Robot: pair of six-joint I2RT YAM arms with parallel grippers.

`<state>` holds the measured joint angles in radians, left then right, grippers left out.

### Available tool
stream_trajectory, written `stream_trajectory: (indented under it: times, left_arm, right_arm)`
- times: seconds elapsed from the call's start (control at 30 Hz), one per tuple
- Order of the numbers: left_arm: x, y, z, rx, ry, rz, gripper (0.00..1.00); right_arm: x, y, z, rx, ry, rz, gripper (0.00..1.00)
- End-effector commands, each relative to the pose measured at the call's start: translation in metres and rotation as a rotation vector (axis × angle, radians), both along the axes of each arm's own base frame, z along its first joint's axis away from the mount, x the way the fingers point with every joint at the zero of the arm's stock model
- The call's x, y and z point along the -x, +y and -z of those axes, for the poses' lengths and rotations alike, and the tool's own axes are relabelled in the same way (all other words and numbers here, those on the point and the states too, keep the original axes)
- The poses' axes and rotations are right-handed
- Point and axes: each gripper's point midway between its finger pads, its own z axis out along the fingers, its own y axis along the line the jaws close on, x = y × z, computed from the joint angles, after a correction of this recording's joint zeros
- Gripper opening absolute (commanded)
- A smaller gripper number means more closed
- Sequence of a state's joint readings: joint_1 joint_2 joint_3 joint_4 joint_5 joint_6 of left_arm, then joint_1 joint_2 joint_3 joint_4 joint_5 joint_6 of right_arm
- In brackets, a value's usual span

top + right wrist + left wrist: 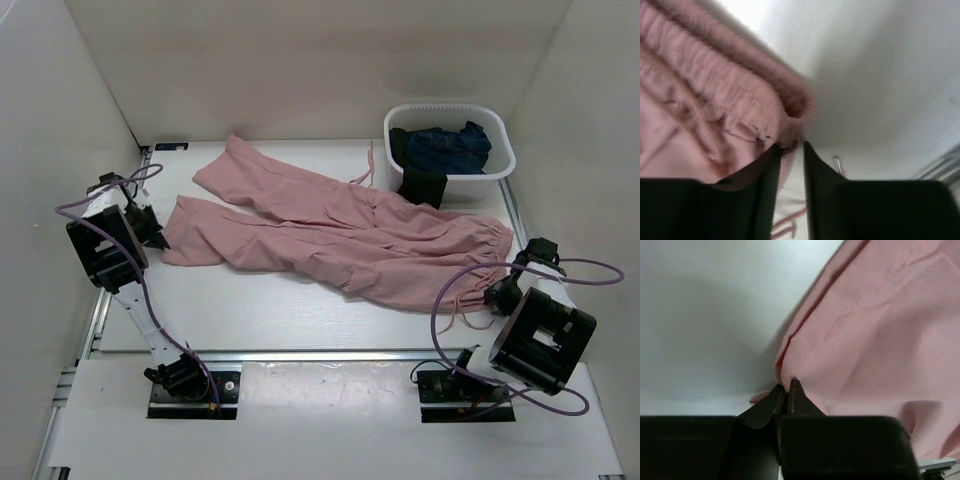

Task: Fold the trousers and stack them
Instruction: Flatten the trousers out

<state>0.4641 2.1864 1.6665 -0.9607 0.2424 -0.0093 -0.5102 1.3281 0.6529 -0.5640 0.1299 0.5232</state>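
Observation:
The dusty-pink trousers (pixel 340 225) lie spread flat across the table, with the gathered waist at the right and the two legs reaching left. My left gripper (pixel 160 238) is at the hem of the near leg. In the left wrist view it (pixel 787 385) is shut on a pinch of the pink fabric (pixel 870 330) at the hem's edge. My right gripper (pixel 500 292) is at the waist's near corner. In the right wrist view it (pixel 790 146) has its jaws a little apart, with the elastic waistband (pixel 740 100) touching the left fingertip and bare table showing in the gap.
A white basket (pixel 440 108) stands at the back right and holds a dark blue garment (pixel 450 145). A black cloth (pixel 420 185) hangs over its front rim. The pink drawstring (pixel 455 312) trails on the table by the right gripper. White walls enclose the table.

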Motion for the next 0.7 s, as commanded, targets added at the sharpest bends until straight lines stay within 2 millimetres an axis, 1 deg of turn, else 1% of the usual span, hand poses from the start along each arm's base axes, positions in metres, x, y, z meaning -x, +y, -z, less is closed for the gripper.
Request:
stream_trajectory:
  times: [0.0,0.03,0.07,0.1,0.13,0.17,0.2,0.23,0.27,0.3,0.33,0.37,0.4,0.43,0.5,0.53,0.57,0.63,0.67]
  left_arm:
    - [0.046,0.033,-0.007,-0.115,0.095,-0.072,0.14]
    - [0.059,0.037,-0.007,-0.132,0.119,-0.089,0.14]
    - [0.066,0.045,-0.011,-0.165,0.122,-0.108,0.14]
    - [0.078,0.062,-0.023,-0.230,0.130,-0.145,0.14]
    - [0.090,0.065,-0.023,-0.249,0.153,-0.159,0.14]
    - [0.097,0.070,-0.028,-0.274,0.161,-0.173,0.14]
    - [0.108,0.081,-0.040,-0.332,0.164,-0.203,0.14]
    - [0.115,0.081,-0.042,-0.349,0.178,-0.206,0.14]
    - [0.121,0.085,-0.047,-0.366,0.179,-0.223,0.14]
    - [0.124,0.086,-0.054,-0.383,0.176,-0.228,0.14]
    - [0.130,0.092,-0.065,-0.418,0.165,-0.249,0.14]
    - [0.136,0.095,-0.071,-0.431,0.171,-0.263,0.14]
    - [0.137,0.097,-0.076,-0.450,0.165,-0.269,0.14]
    - [0.142,0.103,-0.080,-0.474,0.173,-0.287,0.14]
    - [0.146,0.108,-0.085,-0.508,0.184,-0.296,0.14]
    - [0.152,0.110,-0.083,-0.528,0.210,-0.298,0.14]
    - [0.162,0.106,-0.077,-0.511,0.241,-0.299,0.14]
    - [0.172,0.102,-0.068,-0.492,0.273,-0.298,0.14]
    - [0.184,0.096,-0.062,-0.476,0.300,-0.299,0.14]
  right_arm:
    - [-0.026,-0.001,0.005,-0.027,-0.090,-0.021,0.24]
    - [-0.030,-0.006,-0.001,-0.014,-0.095,-0.018,0.00]
    - [-0.030,-0.008,-0.004,-0.006,-0.088,-0.015,0.00]
    - [-0.029,-0.010,-0.008,-0.003,-0.073,0.014,0.00]
    - [-0.014,-0.008,-0.017,-0.002,-0.015,0.048,0.00]
    - [-0.013,-0.024,-0.035,0.083,-0.004,0.098,0.00]
    - [-0.010,-0.030,-0.055,0.132,-0.043,0.155,0.00]
    - [-0.001,-0.031,-0.067,0.160,-0.032,0.184,0.00]
    - [-0.002,-0.034,-0.080,0.185,-0.067,0.190,0.00]
    - [-0.009,-0.040,-0.109,0.231,-0.148,0.199,0.00]
    - [-0.010,-0.043,-0.122,0.254,-0.173,0.206,0.00]
    - [-0.010,-0.043,-0.133,0.260,-0.186,0.207,0.00]
    - [-0.010,-0.046,-0.141,0.278,-0.191,0.214,0.00]
    - [-0.014,-0.050,-0.156,0.298,-0.216,0.220,0.00]
    - [-0.011,-0.050,-0.155,0.299,-0.196,0.223,0.00]
    - [-0.007,-0.048,-0.149,0.289,-0.178,0.249,0.00]
    - [0.003,-0.046,-0.131,0.267,-0.134,0.269,0.00]
    - [0.014,-0.035,-0.112,0.203,-0.120,0.315,0.00]
    - [0.022,-0.036,-0.103,0.184,-0.112,0.361,0.00]
